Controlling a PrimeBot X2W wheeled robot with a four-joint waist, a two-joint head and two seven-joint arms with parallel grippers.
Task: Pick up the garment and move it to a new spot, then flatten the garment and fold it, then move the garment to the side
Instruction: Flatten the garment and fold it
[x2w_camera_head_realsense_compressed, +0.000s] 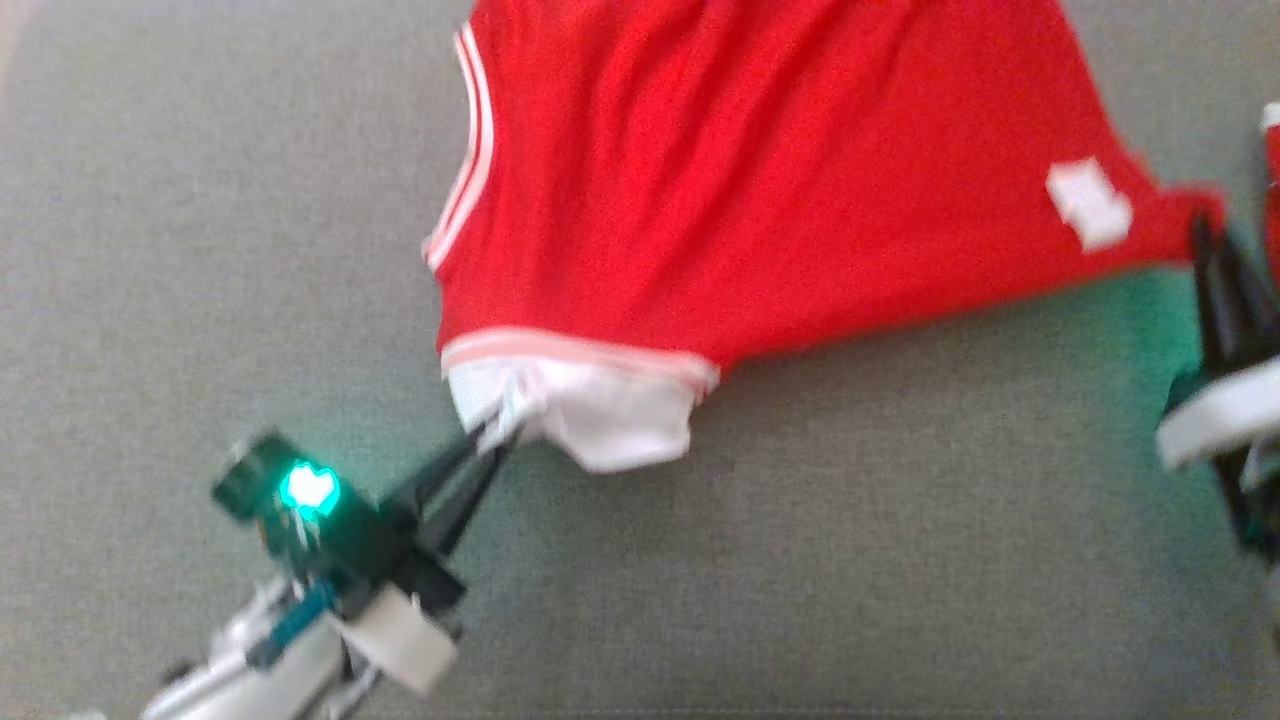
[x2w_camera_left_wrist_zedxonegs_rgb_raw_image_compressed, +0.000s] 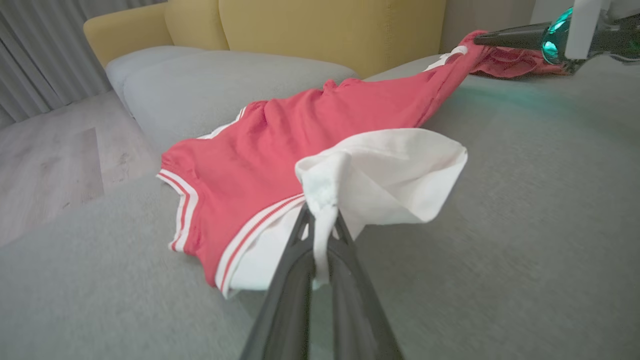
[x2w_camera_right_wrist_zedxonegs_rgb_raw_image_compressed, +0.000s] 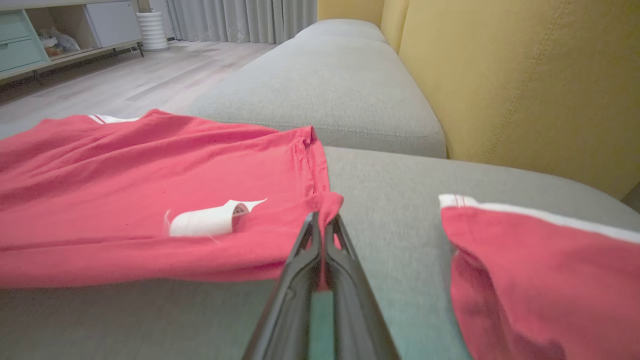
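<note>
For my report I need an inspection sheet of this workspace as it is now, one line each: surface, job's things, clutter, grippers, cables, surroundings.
Surface: grey sofa seat, fabric.
Job's things: red garment with white-striped hems, lying on the seat and stretched between both grippers; white lining pulled out at one corner; white label on top.
Clutter: second red piece with a white stripe beside the right gripper; whether it is a separate garment, cannot tell.
Grippers: left gripper shut on the white lining; right gripper shut on a red corner.
Cables: nothing seen.
Surroundings: yellow backrest, wooden floor, grey curtains.
</note>
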